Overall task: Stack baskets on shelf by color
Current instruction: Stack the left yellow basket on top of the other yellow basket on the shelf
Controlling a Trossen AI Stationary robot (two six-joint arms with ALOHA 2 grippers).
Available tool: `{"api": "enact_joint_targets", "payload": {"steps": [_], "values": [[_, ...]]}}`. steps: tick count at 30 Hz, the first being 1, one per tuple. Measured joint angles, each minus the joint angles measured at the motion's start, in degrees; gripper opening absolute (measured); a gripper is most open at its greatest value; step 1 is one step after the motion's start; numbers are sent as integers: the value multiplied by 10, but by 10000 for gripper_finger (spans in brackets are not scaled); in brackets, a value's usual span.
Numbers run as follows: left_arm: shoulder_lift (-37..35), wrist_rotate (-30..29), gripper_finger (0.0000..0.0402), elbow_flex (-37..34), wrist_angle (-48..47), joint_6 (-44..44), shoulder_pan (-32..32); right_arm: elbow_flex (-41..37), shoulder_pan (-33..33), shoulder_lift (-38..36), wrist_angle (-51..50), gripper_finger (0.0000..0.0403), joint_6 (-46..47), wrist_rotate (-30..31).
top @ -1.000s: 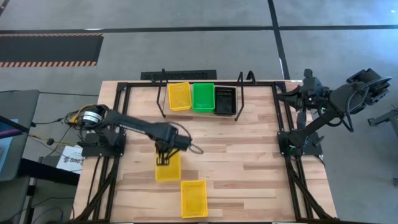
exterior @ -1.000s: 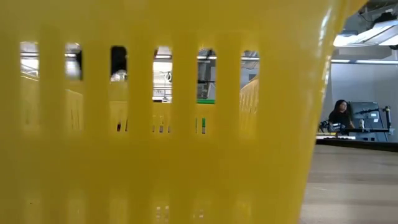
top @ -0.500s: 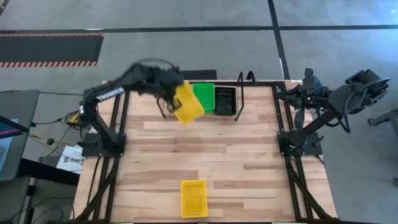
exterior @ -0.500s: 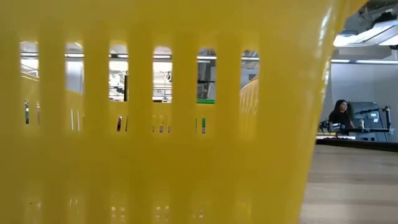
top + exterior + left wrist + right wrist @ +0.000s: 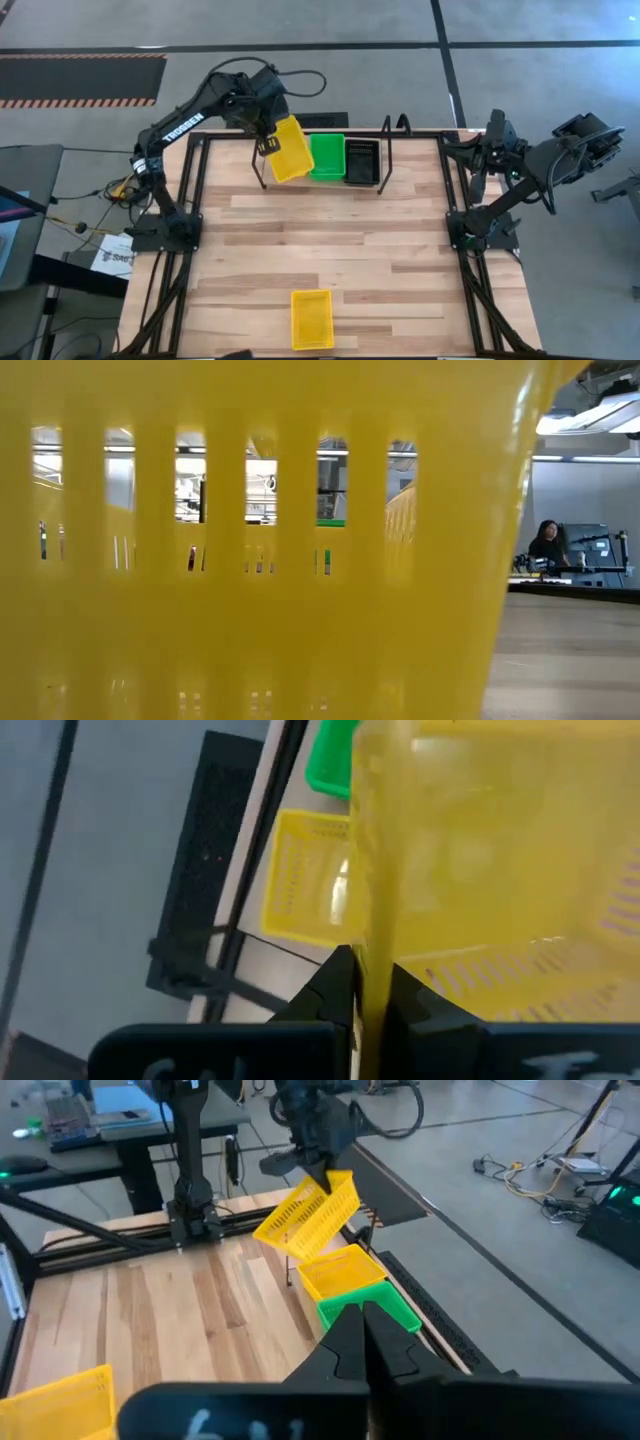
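Holding: yellow basket (image 5: 290, 150), tilted, hanging at 12 o'clock on the table (image 5: 400, 260), just above the yellow one (image 5: 340, 1272) sitting on the shelf (image 5: 385, 150).
Judging handling: light, thin, stiff plastic; perforated walls giving some flex; smooth rim, likely slipping under a loose pinch. Best taken by a short wall, near its middle.
Gripping: left gripper (image 5: 368, 982) clenched on one wall, fingers (image 5: 335, 985) on either side, pinching the rim only.
Sitting alongside on shelf: green (image 5: 326, 156), then black (image 5: 361, 160), toward 1 o'clock.
Waiting: second loose yellow basket (image 5: 311, 319) at 6 o'clock.
Idling: right gripper (image 5: 362, 1315) at 3 o'clock, fingers pressed together, grasping nothing.
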Motion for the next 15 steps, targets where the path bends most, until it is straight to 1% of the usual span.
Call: {"api": "enact_joint_targets", "payload": {"steps": [8,13,15], "values": [[69,-5,0,0,4,55,22,0,0,17,0,1,26,31],[114,-42,0,0,4,72,40,0,0,36,0,1,36,32],[125,-46,0,0,4,76,49,0,0,43,0,1,37,31]]}}
